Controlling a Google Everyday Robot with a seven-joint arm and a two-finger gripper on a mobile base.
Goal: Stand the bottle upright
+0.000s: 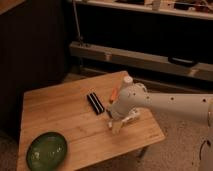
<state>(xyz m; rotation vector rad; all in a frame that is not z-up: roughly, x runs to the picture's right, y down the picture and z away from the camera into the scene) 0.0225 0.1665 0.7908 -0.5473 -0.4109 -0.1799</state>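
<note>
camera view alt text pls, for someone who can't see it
A white robot arm reaches in from the right, its gripper low over a wooden table, beside a small white bottle standing upright. A dark bar lies mid-table; a green bowl sits at the front left corner.

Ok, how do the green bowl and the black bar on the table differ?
The green bowl is round and sits at the near left corner; the black bar is long, narrow and lies mid-table. Both rest on the wooden table, clear of the gripper, which is down beside the bottle.
</note>
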